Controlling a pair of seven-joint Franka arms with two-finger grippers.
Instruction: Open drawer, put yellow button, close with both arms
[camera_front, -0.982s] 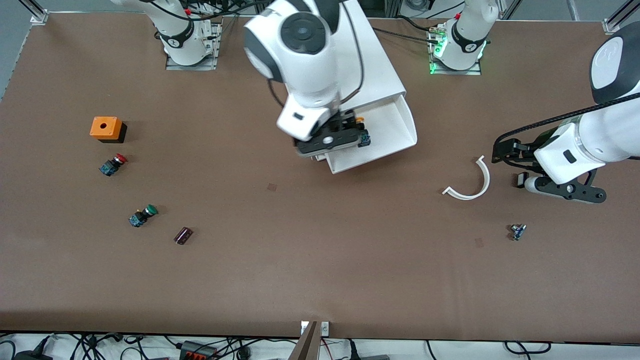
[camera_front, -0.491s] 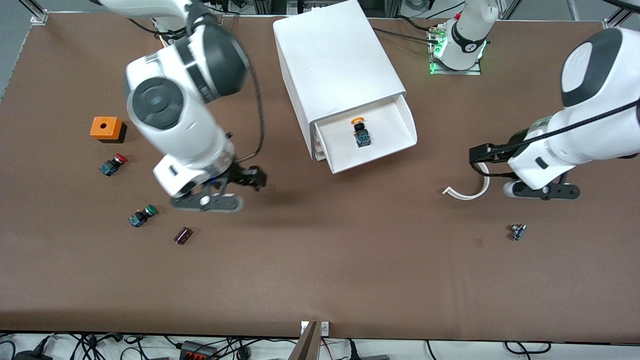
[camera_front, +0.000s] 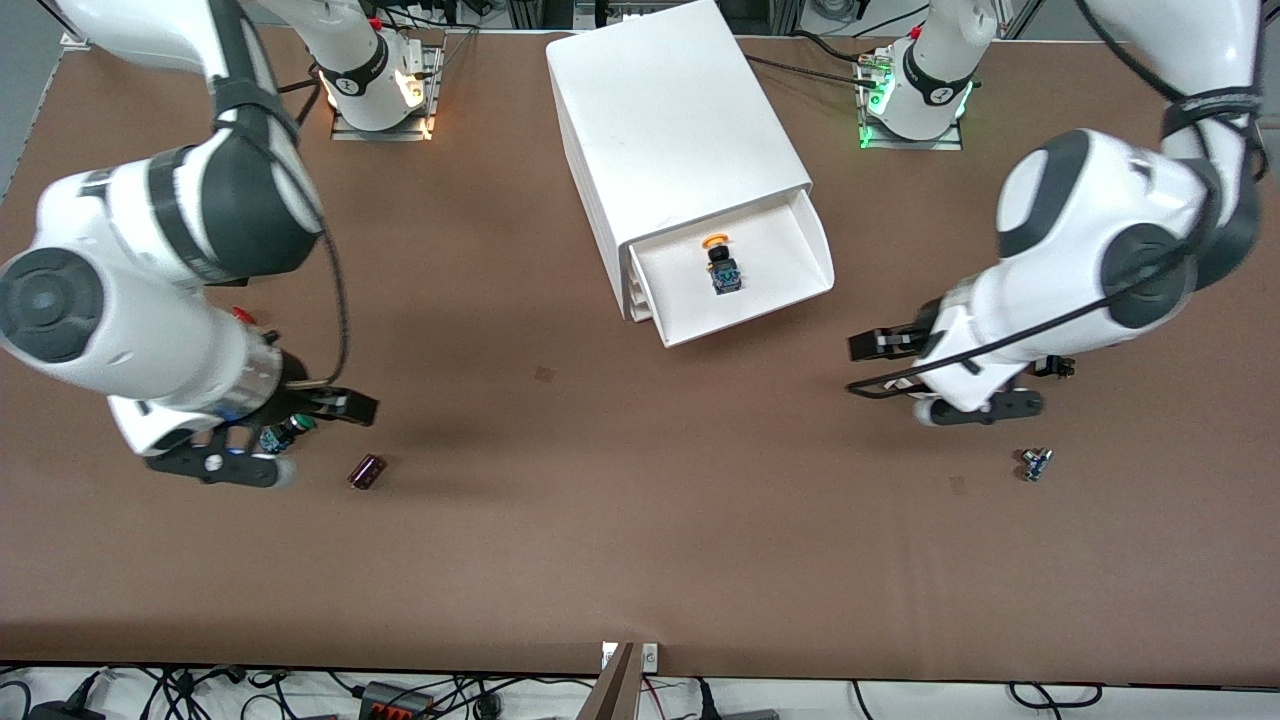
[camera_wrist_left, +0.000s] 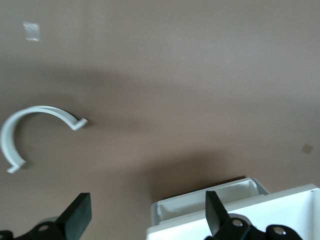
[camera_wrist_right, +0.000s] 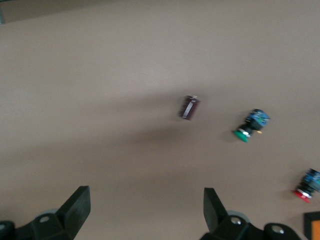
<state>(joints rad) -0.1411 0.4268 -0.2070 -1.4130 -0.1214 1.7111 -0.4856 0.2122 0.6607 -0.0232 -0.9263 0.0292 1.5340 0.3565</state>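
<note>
Unmoved at the table's 12 o'clock: cabinet (camera_front: 670, 130), top drawer (camera_front: 745, 320) pulled out. Swung away from over the drawer to the cabinet's 8 o'clock, above the green button (camera_wrist_right: 251, 126): right gripper (camera_wrist_right: 145, 200), fingers apart, empty. Drawn closer, at the drawer's 4 o'clock: left gripper (camera_front: 865, 367), fingers apart. Left lying inside the drawer: yellow button (camera_front: 722, 262). Placing done; only closing remains.
</note>
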